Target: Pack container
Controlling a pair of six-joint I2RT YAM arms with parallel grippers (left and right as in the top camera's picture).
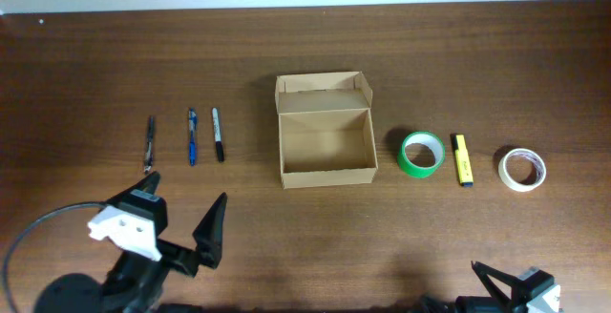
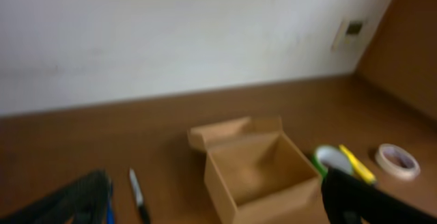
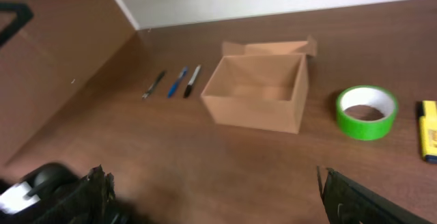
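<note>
The container [image 1: 326,175] stands open, flap back. Left of it lie three pens [image 1: 192,136]; right of it, green tape [image 1: 405,156], yellow highlighter [image 1: 462,158], white tape [image 1: 520,186]. In front, left gripper [image 1: 188,187] and right gripper [image 3: 212,176] hover, fingers spread, empty.

We record a plain tan cardboard box [image 1: 326,177], green tape roll [image 1: 421,168], yellow highlighter [image 1: 462,158], cream tape roll [image 1: 522,185], blue pen [image 1: 192,136] and black marker [image 1: 218,134] on a dark brown wood-grain table [image 1: 286,246].
</note>
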